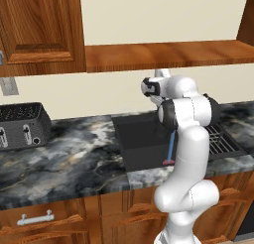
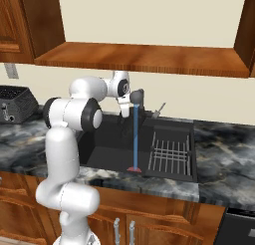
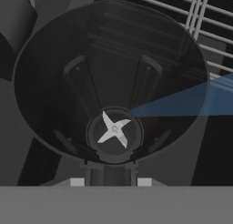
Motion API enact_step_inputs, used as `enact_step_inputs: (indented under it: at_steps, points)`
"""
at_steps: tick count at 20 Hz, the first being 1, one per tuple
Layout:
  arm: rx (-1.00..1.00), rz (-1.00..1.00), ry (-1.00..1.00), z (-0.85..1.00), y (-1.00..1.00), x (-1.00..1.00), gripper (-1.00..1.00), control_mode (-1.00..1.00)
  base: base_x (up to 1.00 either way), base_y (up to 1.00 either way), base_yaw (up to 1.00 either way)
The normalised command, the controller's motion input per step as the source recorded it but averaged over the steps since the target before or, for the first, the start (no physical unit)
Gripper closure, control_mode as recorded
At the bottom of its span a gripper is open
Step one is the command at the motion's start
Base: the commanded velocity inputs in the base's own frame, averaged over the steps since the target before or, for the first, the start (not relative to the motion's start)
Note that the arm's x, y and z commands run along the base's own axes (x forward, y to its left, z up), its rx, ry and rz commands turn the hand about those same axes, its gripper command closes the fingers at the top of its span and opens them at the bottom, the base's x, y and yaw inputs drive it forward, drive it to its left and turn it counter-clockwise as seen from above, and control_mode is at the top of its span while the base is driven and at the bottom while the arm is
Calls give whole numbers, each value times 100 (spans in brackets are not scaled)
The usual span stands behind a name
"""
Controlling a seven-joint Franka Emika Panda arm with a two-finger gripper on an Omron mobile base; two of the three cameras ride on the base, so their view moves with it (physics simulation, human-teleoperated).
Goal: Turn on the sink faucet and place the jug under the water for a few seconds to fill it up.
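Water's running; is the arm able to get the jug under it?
Likely yes: the end effector seems to grip the jug just beside the water, over the open sink, nothing between.

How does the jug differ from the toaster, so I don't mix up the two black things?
The jug is round and open-mouthed, with a small metal blade at its bottom; the toaster is a box with top slots and front knobs. The jug is over the sink; the toaster stands on the counter to the sink's left. Both are dark.
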Motion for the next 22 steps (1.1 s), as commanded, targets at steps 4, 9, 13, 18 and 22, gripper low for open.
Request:
enact_step_inputs:
  at_steps: [4,9,13,18,22]
  points:
    - [0,0,0,0,0,0,100,-100,0,0,0]
    - [0,0,0,0,0,0,100,-100,0,0,0]
    - [0,0,0,0,0,0,100,-100,0,0,0]
    - [0,0,0,0,0,0,100,-100,0,0,0]
    - [0,0,0,0,0,0,100,-100,0,0,0]
